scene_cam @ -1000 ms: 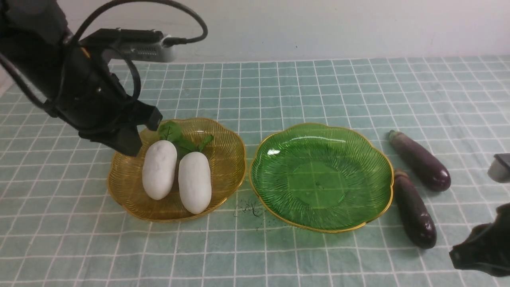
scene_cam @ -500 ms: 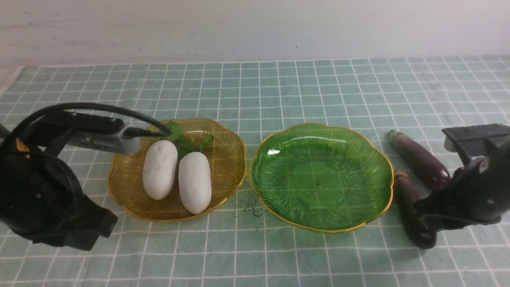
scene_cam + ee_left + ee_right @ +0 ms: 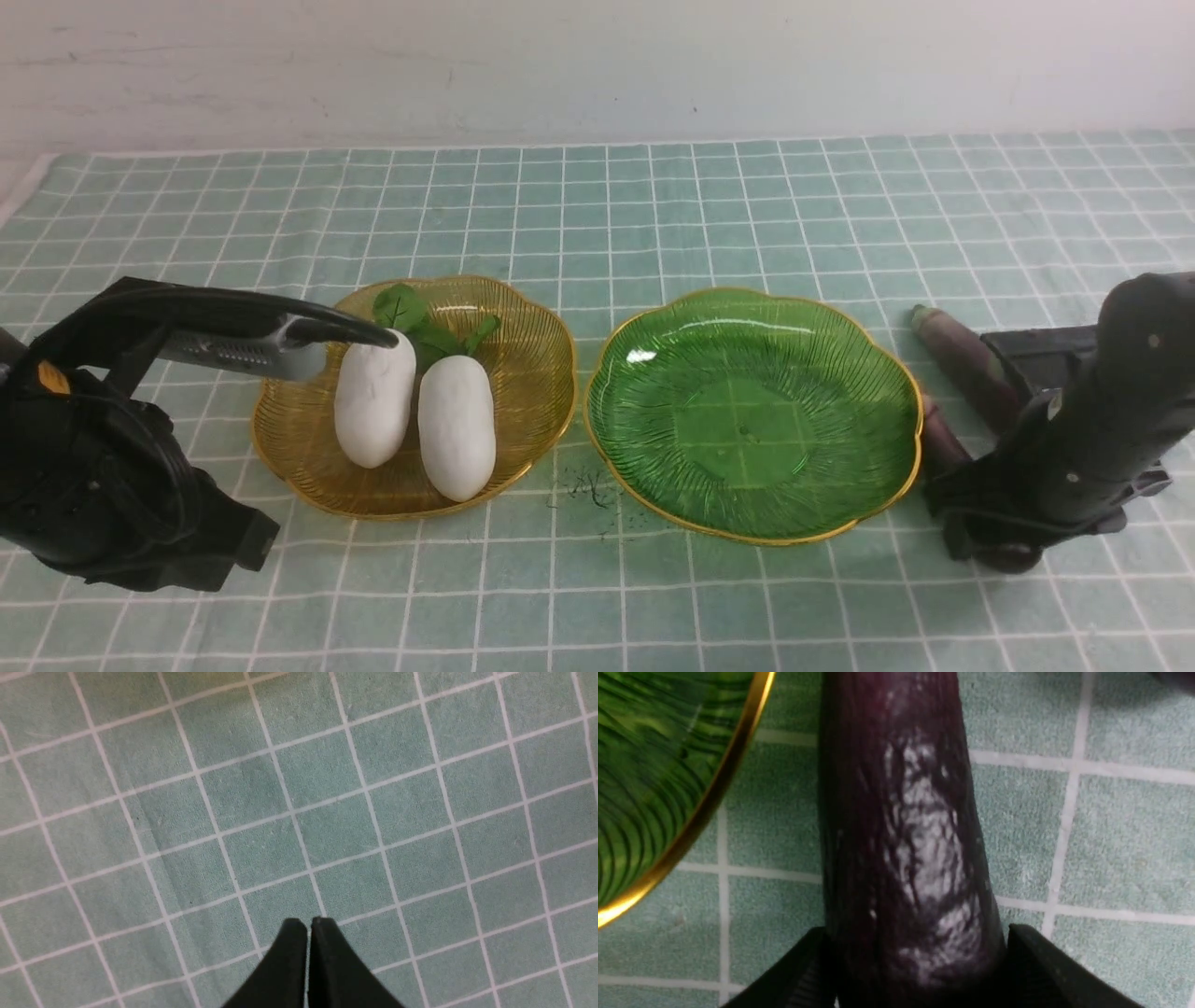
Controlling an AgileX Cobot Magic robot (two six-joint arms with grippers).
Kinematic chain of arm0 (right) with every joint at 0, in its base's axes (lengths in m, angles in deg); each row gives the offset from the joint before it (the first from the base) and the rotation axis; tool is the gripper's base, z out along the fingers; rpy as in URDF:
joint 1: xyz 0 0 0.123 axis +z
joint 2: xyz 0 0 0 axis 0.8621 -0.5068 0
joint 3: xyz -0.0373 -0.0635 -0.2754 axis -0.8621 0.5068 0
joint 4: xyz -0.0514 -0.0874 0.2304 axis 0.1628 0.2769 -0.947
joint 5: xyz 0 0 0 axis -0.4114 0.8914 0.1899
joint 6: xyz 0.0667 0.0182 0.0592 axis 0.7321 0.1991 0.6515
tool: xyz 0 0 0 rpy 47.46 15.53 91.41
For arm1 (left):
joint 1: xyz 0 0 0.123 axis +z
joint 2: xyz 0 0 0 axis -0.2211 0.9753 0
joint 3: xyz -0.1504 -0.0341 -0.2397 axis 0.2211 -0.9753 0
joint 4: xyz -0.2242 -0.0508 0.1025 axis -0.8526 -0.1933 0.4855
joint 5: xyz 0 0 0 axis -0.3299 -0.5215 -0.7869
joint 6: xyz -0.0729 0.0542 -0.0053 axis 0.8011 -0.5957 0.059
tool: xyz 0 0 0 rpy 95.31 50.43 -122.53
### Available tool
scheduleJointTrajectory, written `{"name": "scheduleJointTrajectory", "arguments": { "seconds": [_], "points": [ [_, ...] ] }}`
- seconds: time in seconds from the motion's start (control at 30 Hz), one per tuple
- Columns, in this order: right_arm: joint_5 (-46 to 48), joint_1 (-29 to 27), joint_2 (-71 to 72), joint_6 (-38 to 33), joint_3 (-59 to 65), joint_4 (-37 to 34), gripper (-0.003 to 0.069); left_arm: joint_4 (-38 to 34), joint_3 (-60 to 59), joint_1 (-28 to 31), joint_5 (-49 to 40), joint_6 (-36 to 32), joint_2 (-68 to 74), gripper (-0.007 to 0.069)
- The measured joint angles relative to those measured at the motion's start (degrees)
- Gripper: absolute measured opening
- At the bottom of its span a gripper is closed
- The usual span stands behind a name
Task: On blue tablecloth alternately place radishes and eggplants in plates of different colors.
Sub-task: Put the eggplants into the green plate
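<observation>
Bulk from the black right arm (image 3: 1074, 448) hides most of the near slim dark purple eggplant (image 3: 938, 437); only a sliver beside the translucent green scalloped plate (image 3: 756, 420) and its rounded near tip show. The right gripper (image 3: 915, 970) straddles it, black fingers (image 3: 798, 975) apart on either flank, though whether they press the wrinkled, glossy skin is unclear. The far eggplant (image 3: 962, 359) lies partly behind the arm. At near left the left gripper (image 3: 308, 924) hangs over bare cloth, fingers together. Two smooth white oblong radishes (image 3: 374, 397) (image 3: 456, 425) lie side by side in the ribbed translucent amber plate (image 3: 537, 373), green leaves at the far end. Both plates are gold-rimmed and rest on the pale teal checked tablecloth (image 3: 653, 215).
</observation>
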Motion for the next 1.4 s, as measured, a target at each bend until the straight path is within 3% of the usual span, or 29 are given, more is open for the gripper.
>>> {"name": "scheduleJointTrajectory", "arguments": {
  "seconds": [0.23,0.43,0.57,0.6,0.77,0.93,1.07,1.3,1.4],
  "points": [
    [4.0,0.0,1.6,-0.7,-1.0,3.8,0.0393,-0.1,0.0,0.0,0.0,0.0,0.0,-0.0008],
    [10.1,0.0,10.3,6.9,-7.7,11.0,0.0393,-0.1,0.0,0.0,-0.1,0.0,0.0,-0.0008],
    [8.8,1.3,13.6,6.6,-10.3,6.4,0.0393,-0.1,0.0,0.0,-0.1,0.1,0.0,-0.0008],
    [6.7,3.0,13.9,4.5,-10.5,2.0,0.0393,-0.1,0.0,0.0,-0.1,0.1,0.0,-0.0008],
    [2.1,9.3,11.0,-2.8,-10.5,-6.0,0.0393,-0.8,0.0,0.0,-0.1,0.2,0.0,-0.0008],
    [-3.1,14.2,4.8,-5.1,-10.5,-8.1,0.0393,-3.7,0.0,0.0,-0.6,0.2,0.0,-0.0008],
    [-4.8,15.0,1.4,-5.2,-10.5,-8.1,0.0397,-5.6,0.0,0.0,-0.8,0.2,0.0,-0.0008],
    [-0.7,15.0,-1.4,-5.2,-13.0,-6.0,0.0611,-8.3,-0.1,0.0,-0.9,0.2,0.0,-0.0008],
    [3.9,14.3,-1.1,-4.8,-17.6,-2.3,0.0635,-8.5,-0.1,0.0,-0.9,0.2,0.0,-0.0008]
  ]
}}
